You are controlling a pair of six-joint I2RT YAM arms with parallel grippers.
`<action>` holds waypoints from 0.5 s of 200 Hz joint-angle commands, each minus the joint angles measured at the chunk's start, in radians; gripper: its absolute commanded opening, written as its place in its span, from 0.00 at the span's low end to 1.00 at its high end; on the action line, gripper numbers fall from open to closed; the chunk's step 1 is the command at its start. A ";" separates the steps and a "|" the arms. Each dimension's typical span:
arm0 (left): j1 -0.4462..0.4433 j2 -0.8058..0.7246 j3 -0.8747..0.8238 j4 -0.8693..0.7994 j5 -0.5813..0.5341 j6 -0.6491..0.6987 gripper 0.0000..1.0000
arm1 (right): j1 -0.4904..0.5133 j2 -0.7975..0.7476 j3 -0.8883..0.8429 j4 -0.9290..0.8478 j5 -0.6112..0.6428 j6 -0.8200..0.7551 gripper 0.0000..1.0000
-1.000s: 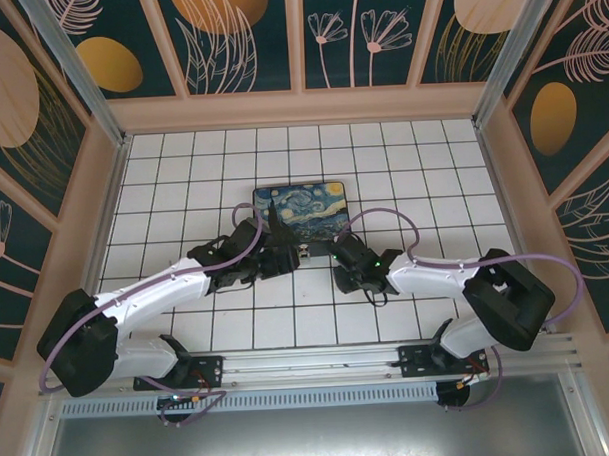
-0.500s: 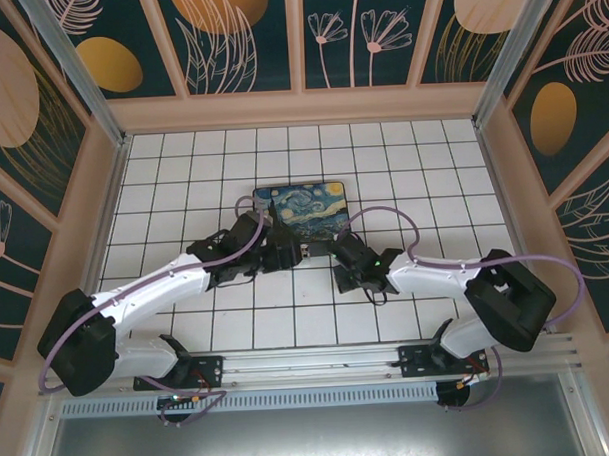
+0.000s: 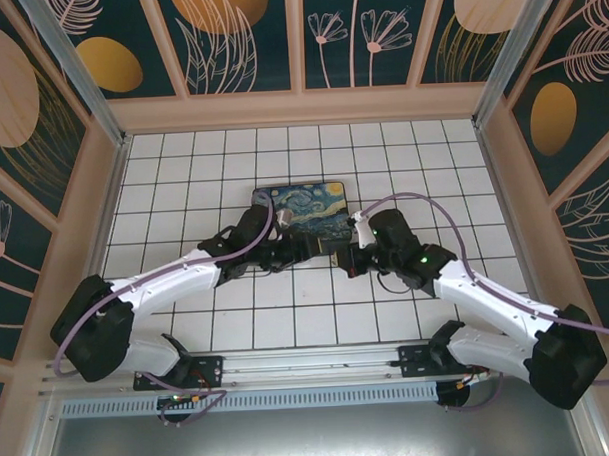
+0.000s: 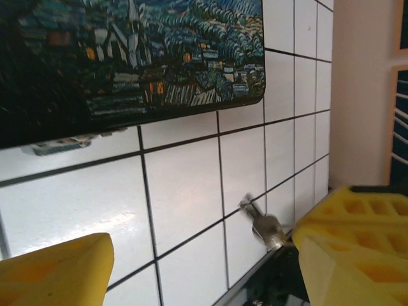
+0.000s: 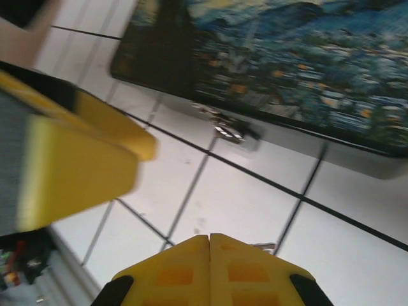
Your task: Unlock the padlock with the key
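Two grippers face each other at the near wall of the box. The right gripper is clenched: its yellow fingers meet with no gap. A thin silvery metal key projects from them, blade forward. The left gripper is released, its yellow jaws standing wide apart with the key in view between them.

Ahead of both grippers, the tiny silver metal padlock sits against the front wall of the black box with the Starry Night painted lid. It is low, at the level of the white gridded table. The padlock is near the key but apart from it.

Step in hand, as judged: passing the key from the right gripper to the left. Insertion is not yet done.

The next move calls for:
1. Closing the left gripper on the key to take it over.
2. Lining the key blade up with the keyway.
3. Pushing the key straight in, then turning it.

The padlock is bright and far smaller than the box. It is blurred in both wrist views, so neither the keyway direction nor the seating of the shackle can be told. A thing this small is likely to swing away if pushed while unsupported.
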 commanded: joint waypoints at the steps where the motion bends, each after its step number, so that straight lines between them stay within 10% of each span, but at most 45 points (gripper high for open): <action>1: 0.012 0.000 -0.039 0.154 0.060 -0.106 0.72 | -0.042 -0.031 -0.007 0.079 -0.189 0.034 0.02; 48: 0.011 -0.007 -0.138 0.331 0.086 -0.185 0.49 | -0.113 -0.017 -0.033 0.232 -0.298 0.197 0.02; 100: 0.000 -0.059 -0.113 0.305 0.079 0.221 0.37 | -0.127 0.066 -0.008 0.296 -0.321 0.344 0.02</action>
